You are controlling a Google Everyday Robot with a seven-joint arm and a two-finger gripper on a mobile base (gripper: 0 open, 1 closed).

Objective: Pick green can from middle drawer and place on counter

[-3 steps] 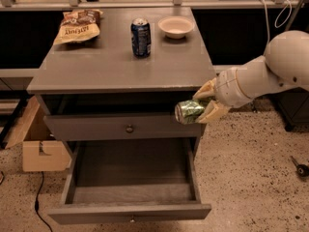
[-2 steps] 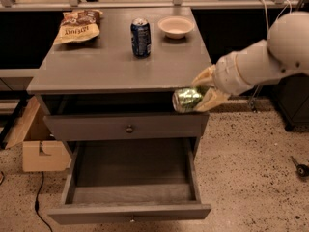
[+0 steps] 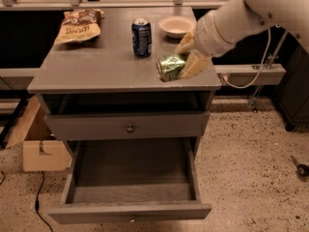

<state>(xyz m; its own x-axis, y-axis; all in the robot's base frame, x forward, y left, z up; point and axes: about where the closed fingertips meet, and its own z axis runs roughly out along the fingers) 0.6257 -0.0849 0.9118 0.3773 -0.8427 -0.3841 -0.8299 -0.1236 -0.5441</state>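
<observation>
- Over the right front of the counter point(image 3: 96, 66): the gripper point(image 3: 182, 59), its cream fingers point(image 3: 193, 65) clamped on the green can point(image 3: 170, 66).
- Held on its side, one silver end turned front-left, close to the counter's worn front edge (resting on the top or just off it, cannot tell).
- Reaching in from the upper right, past the counter's right edge: the white arm point(image 3: 241, 13).
- Near, behind and left of the green can: an upright blue can point(image 3: 141, 36). Toward the back edge, a pale bowl point(image 3: 176, 25). At the back left corner, a chip bag point(image 3: 79, 25).
- Open grey top from the left edge across the front as far as the green can.
- Below, a shut upper drawer front point(image 3: 159, 125) with a round knob. Under it, the middle drawer point(image 3: 135, 211) pulled well out, grey bottom in plain view.
- Left of the cabinet, a cardboard box point(image 3: 41, 151). To the right, open speckled floor point(image 3: 241, 178).
</observation>
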